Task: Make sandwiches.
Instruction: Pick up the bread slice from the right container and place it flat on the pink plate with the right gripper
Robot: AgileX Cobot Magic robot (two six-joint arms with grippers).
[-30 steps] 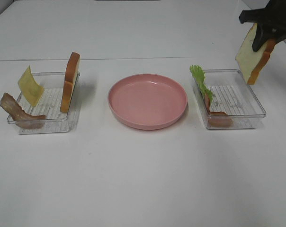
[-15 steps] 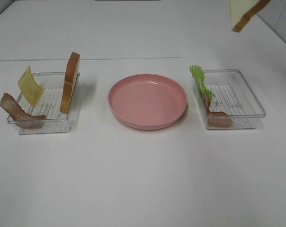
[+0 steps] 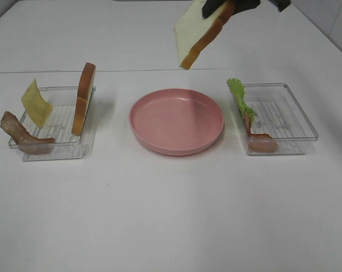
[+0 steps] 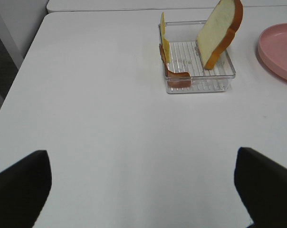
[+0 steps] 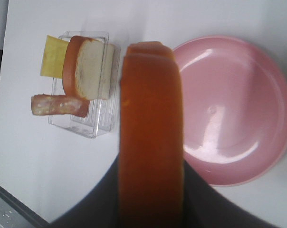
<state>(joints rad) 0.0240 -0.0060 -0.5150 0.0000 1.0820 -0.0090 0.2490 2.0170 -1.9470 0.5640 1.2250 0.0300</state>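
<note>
Right pincer [image 3: 226,8]: clamped on a bread slice [image 3: 195,35] at its crust end, right at the top edge of the high view. The slice hangs tilted in the air over the far side of the pink plate [image 3: 176,122], touching nothing below. In the right wrist view the crust [image 5: 150,133] fills the middle, with dark fingers tight on both sides.

Left pincer [image 4: 143,190]: fingers wide apart, nothing between them. It hangs over bare desk [image 3: 171,215], with the left tray [image 3: 52,152] well ahead of it.

Left tray: second bread slice [image 3: 84,97] upright at the right wall, cheese square [image 3: 35,102] leaning at the left, bacon strip [image 3: 24,136] draped over the near-left corner.

Right tray [image 3: 298,148]: lettuce leaf [image 3: 239,95] and another bacon strip [image 3: 260,141] along its left wall.

Room: the plate sits between the trays, apart from both. Wide open desk on the near side.
</note>
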